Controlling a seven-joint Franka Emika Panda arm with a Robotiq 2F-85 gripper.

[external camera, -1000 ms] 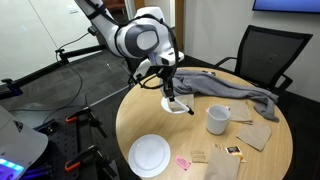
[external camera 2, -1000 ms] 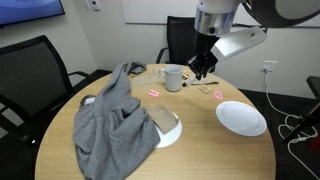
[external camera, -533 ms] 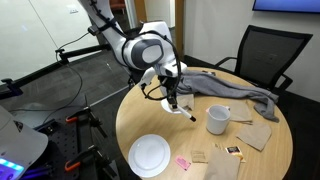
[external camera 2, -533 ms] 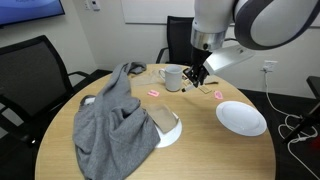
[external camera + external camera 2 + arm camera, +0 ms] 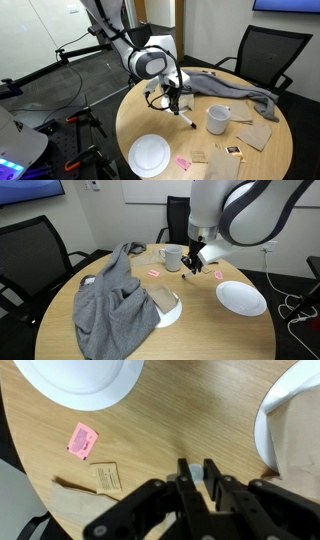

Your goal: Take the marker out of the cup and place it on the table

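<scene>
**While the gripper [image 5: 177,105] holds the marker [image 5: 185,118] low over the table [image 5: 140,115], the cup [image 5: 218,119] stands off to the side**

Only the wrist view shows the fingers [image 5: 183,478] up close. They are pulled in narrow, and a small light bit of the marker [image 5: 198,472] sits pinched between them. Bare tan wood lies right under them. This view also shows a pink packet [image 5: 82,440] and a tan packet [image 5: 108,477] lying flat on the wood, and the rim of a white plate [image 5: 80,380] at the top.

Only the exterior views show the cup. It stands upright on the table, near the gripper but not touching it. In an exterior view the marker is a thin white stick with a dark tip that slants down from the gripper toward the wood. I cannot tell if its tip touches the table. In both exterior views a big grey cloth [image 5: 115,305] lies in a heap on the table. A 2nd white plate [image 5: 170,310] peeks out from under it. A black chair [image 5: 262,55] stands behind the table.

The arm [image 5: 145,62] comes in from the back and bends down over the table. Its wrist points down, so the gripper hangs low above the wood, between the cup and the table's edge.
</scene>
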